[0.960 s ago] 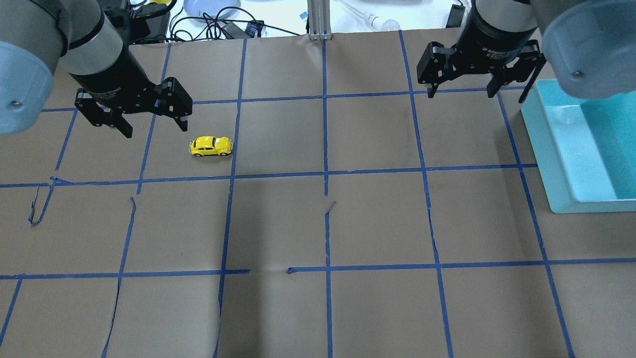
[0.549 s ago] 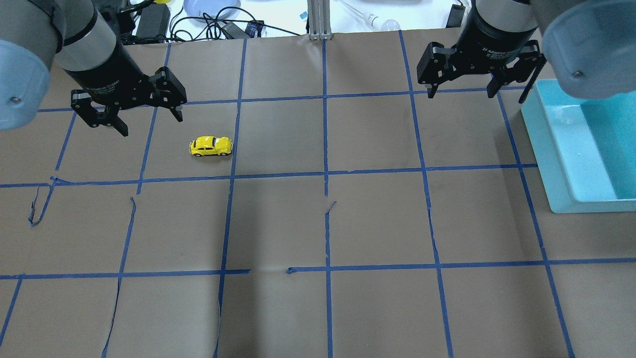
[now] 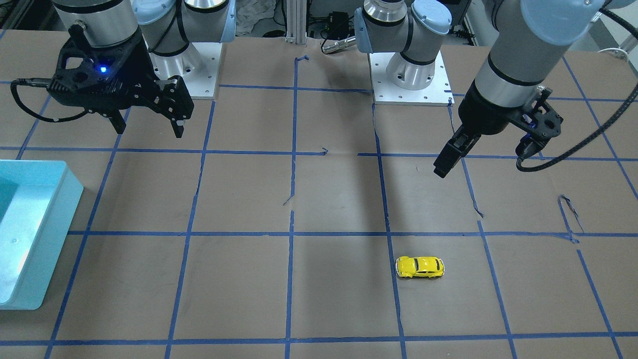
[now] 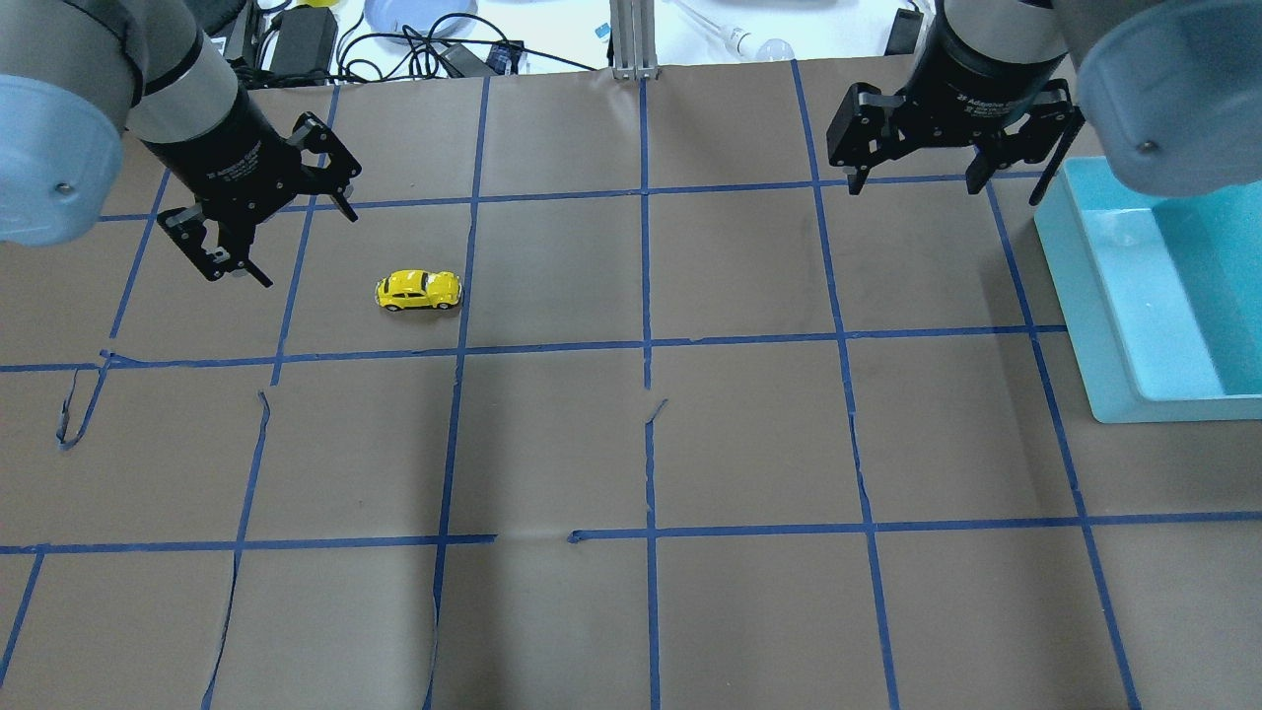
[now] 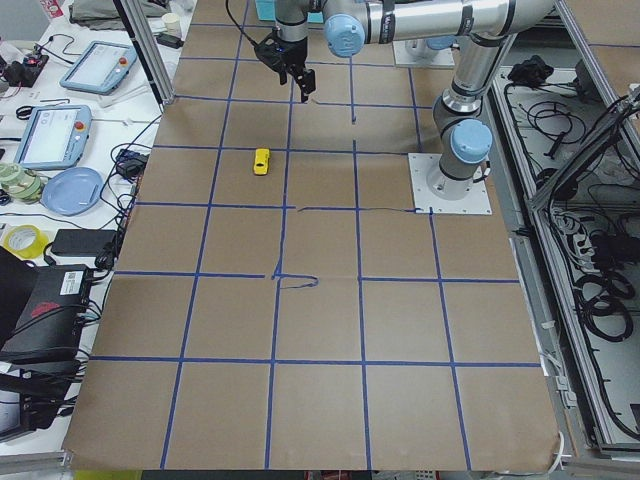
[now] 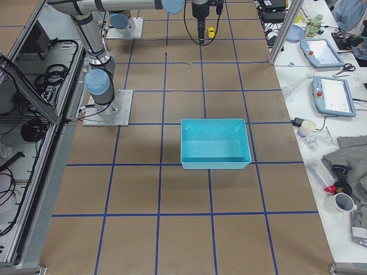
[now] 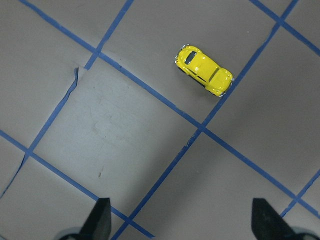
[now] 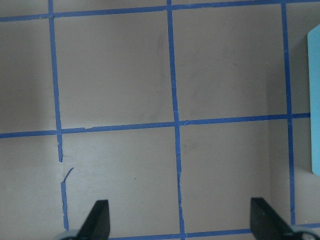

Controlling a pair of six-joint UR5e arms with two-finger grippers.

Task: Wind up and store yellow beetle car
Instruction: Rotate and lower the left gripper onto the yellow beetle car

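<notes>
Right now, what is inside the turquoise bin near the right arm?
The turquoise bin shows only its bare floor in the exterior right view. The yellow beetle car sits outside it, on the table. In the overhead view the right arm covers the bin's far part.

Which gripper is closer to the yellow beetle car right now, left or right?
Left. The left gripper hovers open high above the table, away from the yellow beetle car, not touching it. The right gripper hangs open far across the table, next to the teal bin.
</notes>
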